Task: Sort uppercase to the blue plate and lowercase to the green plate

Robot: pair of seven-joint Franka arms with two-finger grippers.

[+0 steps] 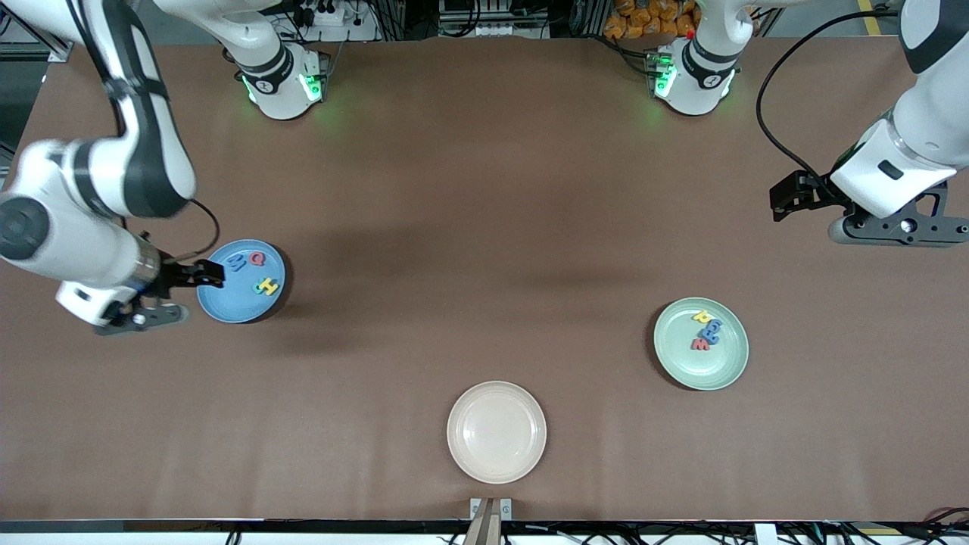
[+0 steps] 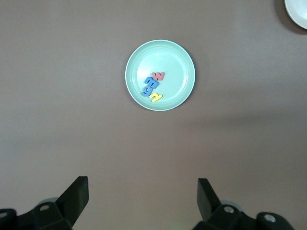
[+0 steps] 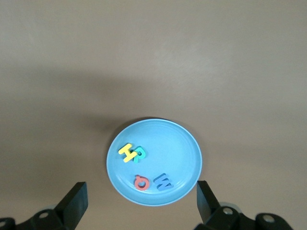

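The blue plate (image 1: 227, 303) lies toward the right arm's end and holds blue M (image 1: 236, 263), pinkish-red Q (image 1: 257, 259), and yellow H (image 1: 266, 286) lying over teal R (image 3: 141, 153). The green plate (image 1: 727, 363) lies toward the left arm's end and holds yellow u (image 1: 702, 316), blue g and m (image 1: 711, 329), and red w (image 1: 701, 345). My right gripper (image 3: 140, 199) is open and empty, up over the blue plate's edge (image 3: 168, 143). My left gripper (image 2: 142, 191) is open and empty, high over bare table, apart from the green plate (image 2: 175, 67).
An empty cream plate (image 1: 496, 431) lies near the table's front edge, midway between the two arms' ends; its rim shows in the left wrist view (image 2: 297, 12). The brown table (image 1: 484, 227) is bare between the plates.
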